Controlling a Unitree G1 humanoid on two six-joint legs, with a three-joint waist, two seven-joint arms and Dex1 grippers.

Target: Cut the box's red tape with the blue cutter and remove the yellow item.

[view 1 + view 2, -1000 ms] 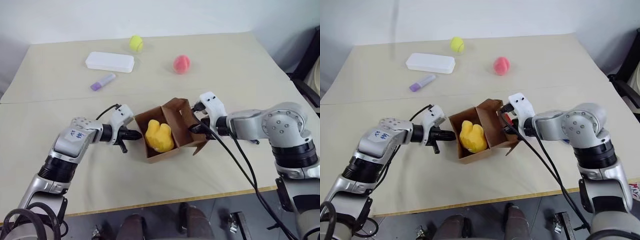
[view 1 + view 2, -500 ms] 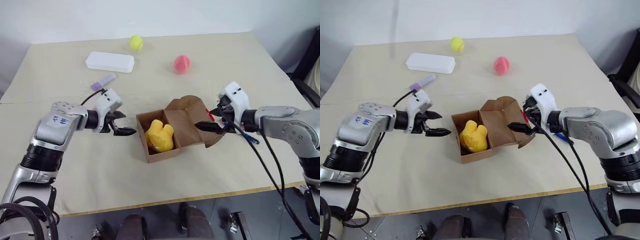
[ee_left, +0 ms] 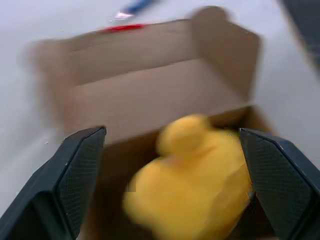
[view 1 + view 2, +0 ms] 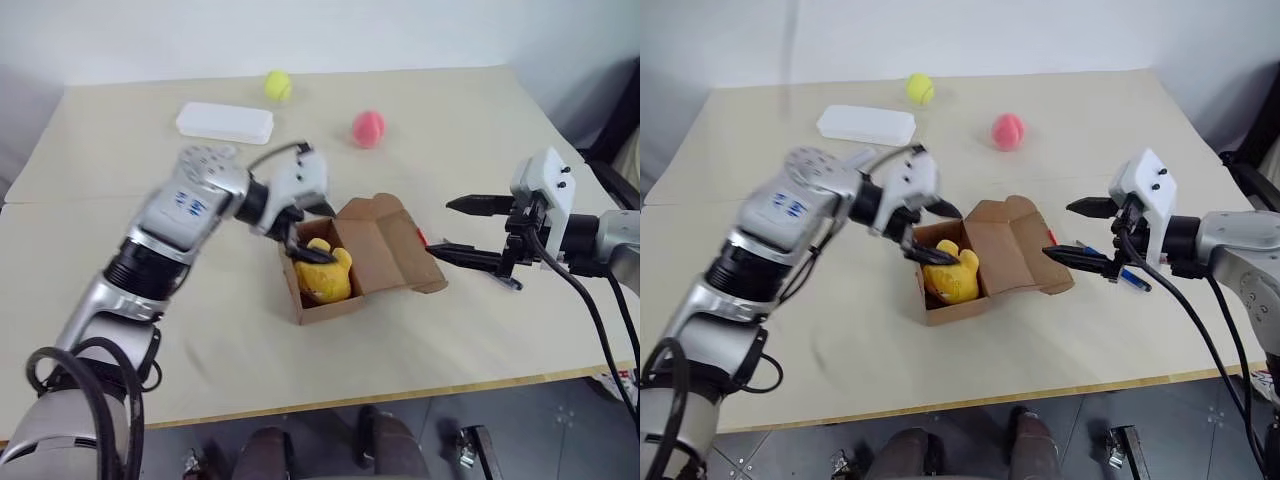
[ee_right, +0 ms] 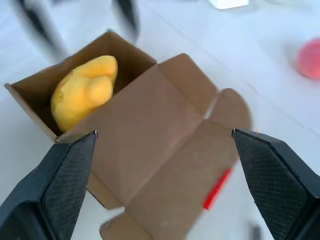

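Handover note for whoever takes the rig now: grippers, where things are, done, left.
Left gripper: open, poised over the box's open compartment, holding nothing.
Right gripper: open, empty, off the box's right side.
Box: mid-table, lid flapped open to the right, red tape showing at the lid's edge.
Yellow item: in the box, not gripped.
Blue cutter: on the table right of the box, under the right gripper.
Done: box is open.
Left: grip the yellow item and lift it out.
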